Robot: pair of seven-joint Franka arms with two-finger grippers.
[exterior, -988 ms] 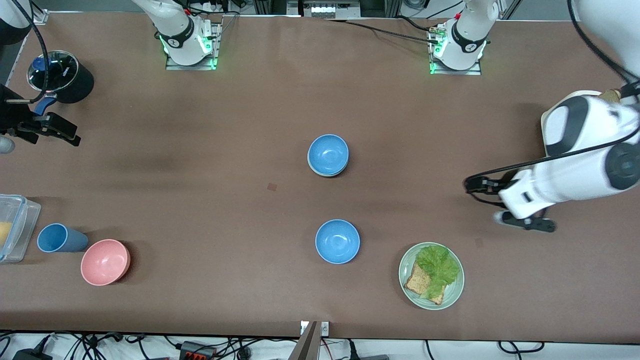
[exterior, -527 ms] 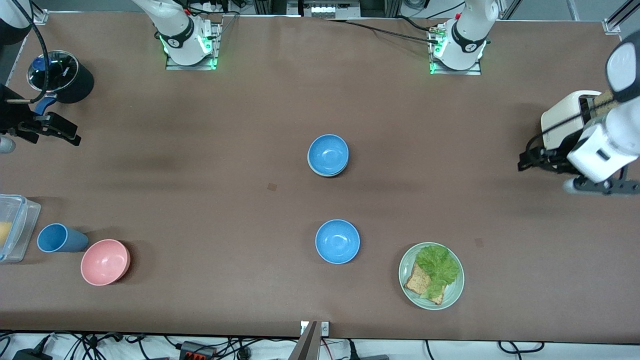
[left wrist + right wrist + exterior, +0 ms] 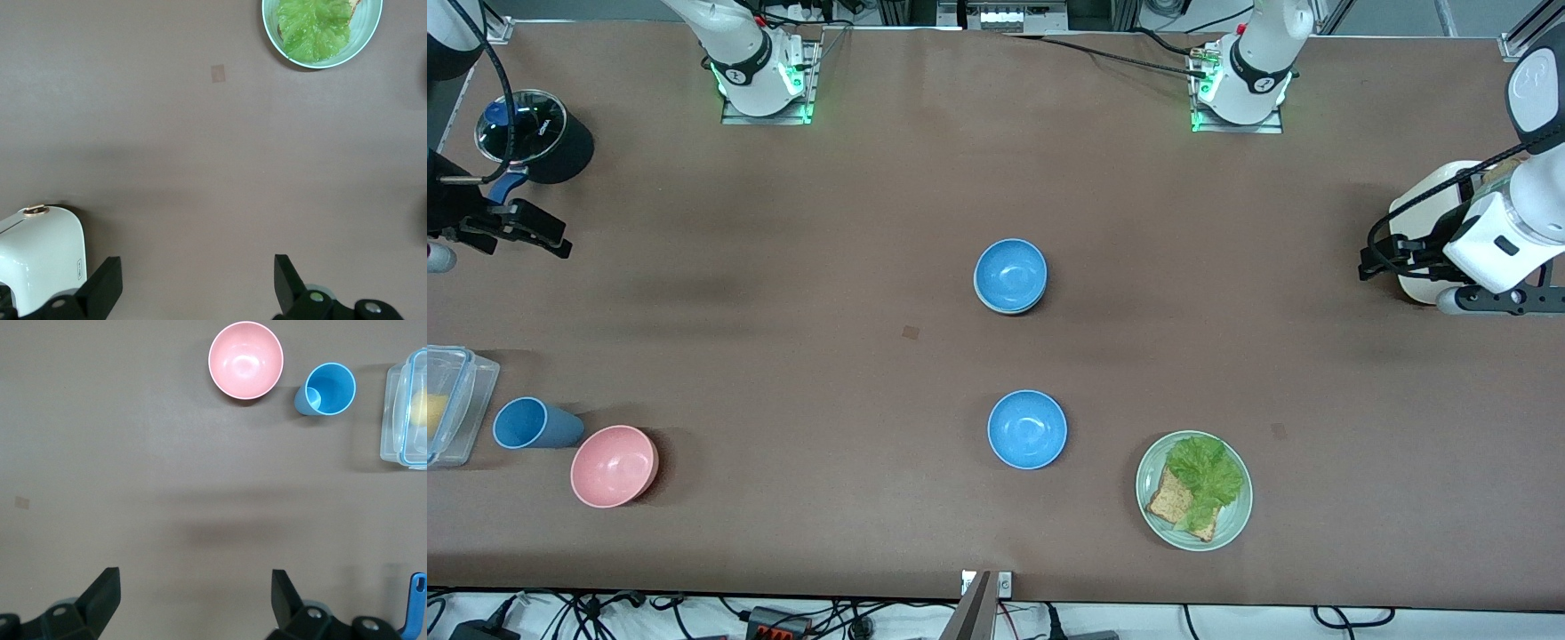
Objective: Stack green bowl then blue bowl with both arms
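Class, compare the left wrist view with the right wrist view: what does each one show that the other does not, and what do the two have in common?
Only the left wrist view shows the pale green plate with lettuce and a white toaster. Only the right wrist view shows the pink bowl, the blue cup beside it, and a clear lidded container. Both show the brown table and an open gripper, left gripper and right gripper, holding nothing; neither shows the stacked bowls.

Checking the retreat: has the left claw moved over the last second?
Yes. The left claw has drawn away from the lettuce plate toward the toaster at the left arm's end.
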